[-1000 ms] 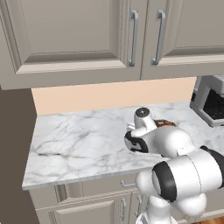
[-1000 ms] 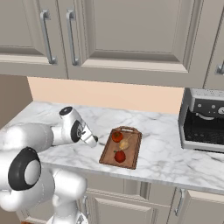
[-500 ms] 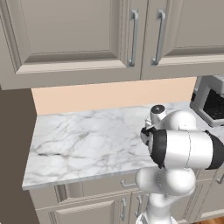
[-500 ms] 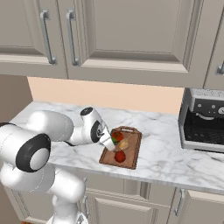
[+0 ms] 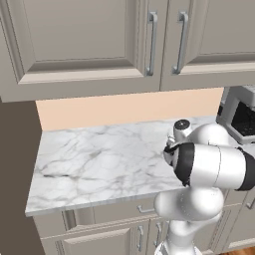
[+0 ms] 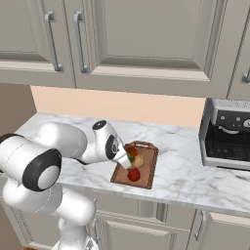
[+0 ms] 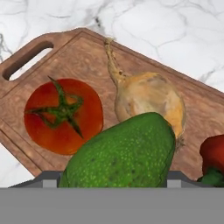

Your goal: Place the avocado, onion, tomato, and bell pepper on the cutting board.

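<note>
We've got the avocado (image 7: 124, 151) gripped between the gripper (image 6: 125, 160) jaws, over the cutting board (image 7: 83, 61). Tomato (image 7: 63, 114) & onion (image 7: 146, 100) lie on the board, onion just behind avocado; bell pepper (image 7: 213, 157) at 1 edge.

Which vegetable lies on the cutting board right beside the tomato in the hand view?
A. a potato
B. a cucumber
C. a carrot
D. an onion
D: the tan onion with its thin stem lies on the wooden cutting board next to the red tomato.
</note>
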You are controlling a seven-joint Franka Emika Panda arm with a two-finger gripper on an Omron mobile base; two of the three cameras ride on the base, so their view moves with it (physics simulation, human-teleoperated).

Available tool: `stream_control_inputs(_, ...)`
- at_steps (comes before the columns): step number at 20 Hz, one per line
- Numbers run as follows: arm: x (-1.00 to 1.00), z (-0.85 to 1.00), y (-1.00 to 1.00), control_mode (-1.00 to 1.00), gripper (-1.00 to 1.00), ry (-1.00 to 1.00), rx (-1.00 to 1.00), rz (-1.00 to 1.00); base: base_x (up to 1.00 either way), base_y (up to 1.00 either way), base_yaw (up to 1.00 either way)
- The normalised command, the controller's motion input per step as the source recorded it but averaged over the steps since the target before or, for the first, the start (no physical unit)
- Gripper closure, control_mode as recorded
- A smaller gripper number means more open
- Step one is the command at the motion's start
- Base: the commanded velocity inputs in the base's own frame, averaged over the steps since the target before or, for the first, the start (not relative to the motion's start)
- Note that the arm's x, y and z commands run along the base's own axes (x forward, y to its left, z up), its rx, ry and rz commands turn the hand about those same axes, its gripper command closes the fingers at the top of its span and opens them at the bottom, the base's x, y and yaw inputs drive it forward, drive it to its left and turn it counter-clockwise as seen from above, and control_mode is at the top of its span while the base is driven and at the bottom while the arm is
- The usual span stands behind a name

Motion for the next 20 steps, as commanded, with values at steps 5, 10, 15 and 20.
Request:
stream_control_inputs(5, 0.00, -0.01, -0.13, -1.00, 1.00, 0.00, 0.00, 0.00, 0.00, 0.00, 0.00)
stream_control_inputs(10, -0.05, -0.02, -0.19, -1.00, 1.00, 0.00, -0.01, 0.00, 0.00, 0.00, 0.00)
stream_control_inputs(15, -0.10, 0.01, -0.08, -1.00, -1.00, 0.00, -0.01, 0.00, 0.00, 0.00, 0.00)
stream_control_inputs(20, -0.12, 0.29, -0.09, -1.00, -1.00, 0.00, -0.02, 0.00, 0.00, 0.00, 0.00)
